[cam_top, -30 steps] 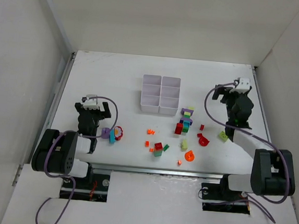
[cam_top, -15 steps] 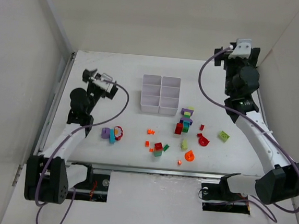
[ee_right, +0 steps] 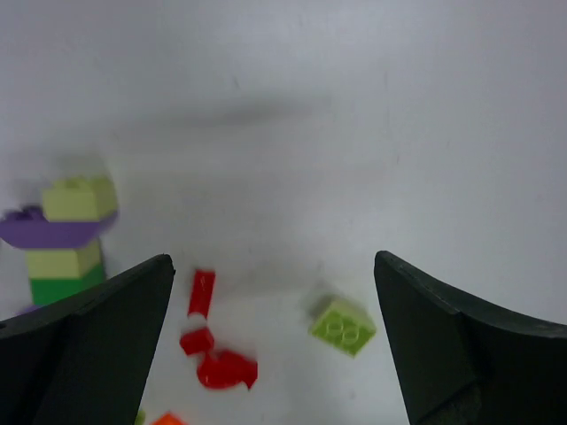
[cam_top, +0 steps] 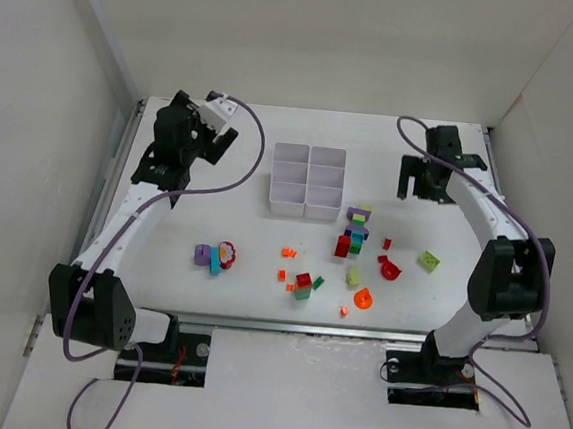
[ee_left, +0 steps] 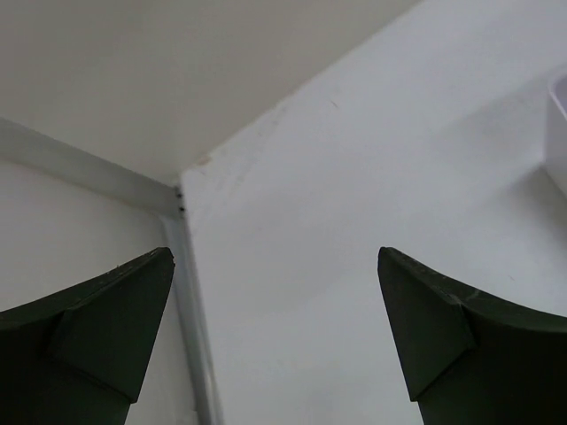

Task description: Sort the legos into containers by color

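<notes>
White tray [cam_top: 307, 181] overhead, lime brick [ee_right: 342, 326] framed by right end effector [ee_right: 273, 283], left end effector [ee_left: 275, 283], both wide

My left arm [cam_top: 120, 225] extends forward on the left, wrist held high. My left jaws stand wide apart, gripping nothing. My right arm [cam_top: 478, 206] extends forward on the right, wrist tipped downward. My right jaws likewise gape empty.

White tray [ee_left: 560, 146] cut by left wrist view's right edge, stacked legos [ee_right: 64, 232] blurred in right wrist view, orange piece [ee_right: 165, 418] clipped at bottom
</notes>
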`<state>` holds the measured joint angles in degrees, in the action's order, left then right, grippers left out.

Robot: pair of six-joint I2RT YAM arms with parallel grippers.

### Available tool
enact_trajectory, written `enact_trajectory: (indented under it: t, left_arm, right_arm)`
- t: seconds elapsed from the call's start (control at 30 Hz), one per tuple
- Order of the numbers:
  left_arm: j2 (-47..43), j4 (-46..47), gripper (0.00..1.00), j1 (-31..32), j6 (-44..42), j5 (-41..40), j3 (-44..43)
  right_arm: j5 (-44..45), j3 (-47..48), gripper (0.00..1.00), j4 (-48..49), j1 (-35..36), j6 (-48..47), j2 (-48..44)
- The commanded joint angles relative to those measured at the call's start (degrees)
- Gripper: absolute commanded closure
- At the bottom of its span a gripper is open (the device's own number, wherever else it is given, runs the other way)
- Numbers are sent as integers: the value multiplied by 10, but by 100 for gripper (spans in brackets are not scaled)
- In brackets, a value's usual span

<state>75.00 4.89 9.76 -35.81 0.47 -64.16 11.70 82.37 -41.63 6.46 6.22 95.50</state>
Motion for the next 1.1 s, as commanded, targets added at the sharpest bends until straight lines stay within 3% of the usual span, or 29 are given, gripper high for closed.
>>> enact_trajectory:
  t: [0.0, 0.17, 0.4, 0.93, 1.07]
  left_arm:
    - [-3, -125, 0, 6, 50, 61, -21]
    - [-13, -93, 0, 19, 70, 73, 15]
    - [-25, -76, 0, 40, 70, 52, 33]
    - [-25, -60, 0, 45, 69, 36, 33]
    - [-25, -60, 0, 45, 69, 30, 28]
  right_arm:
    - [-19, -24, 0, -82, -50, 111, -51]
    - [34, -111, 0, -101, -90, 278, -72]
    - [50, -202, 0, -75, -90, 403, -66]
    - [35, -260, 19, -17, -90, 405, -24]
    - [46, -260, 30, -12, -90, 399, -19]
